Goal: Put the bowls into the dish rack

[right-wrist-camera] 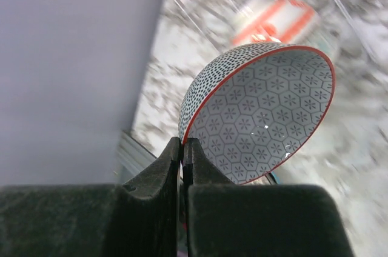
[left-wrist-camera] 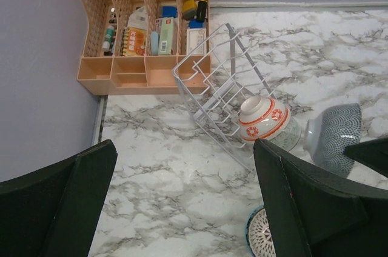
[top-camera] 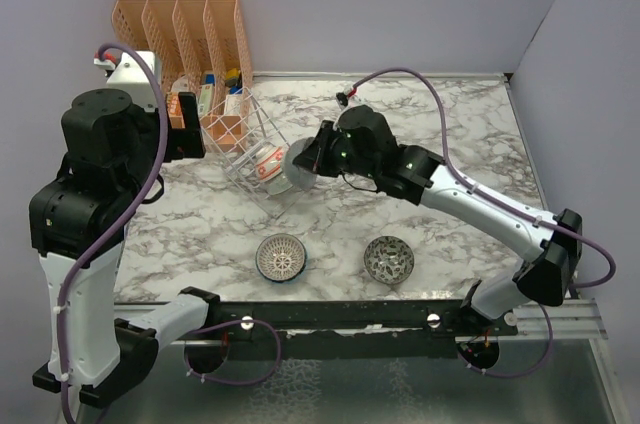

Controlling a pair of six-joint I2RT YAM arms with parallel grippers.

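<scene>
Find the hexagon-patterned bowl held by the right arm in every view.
Top external: hexagon-patterned bowl at centre, just right of the dish rack.
Left wrist: the bowl at the right edge, mid-height.
Right wrist: the bowl at centre, rim clamped in the right pincer.
Shared landmark: the red-banded bowl in the rack, blurred in the right wrist view.

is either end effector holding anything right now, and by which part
The right end effector pinches the grey-white red-rimmed bowl at its rim, one finger on each side of the wall. The left end effector is open, holding nothing.
</scene>
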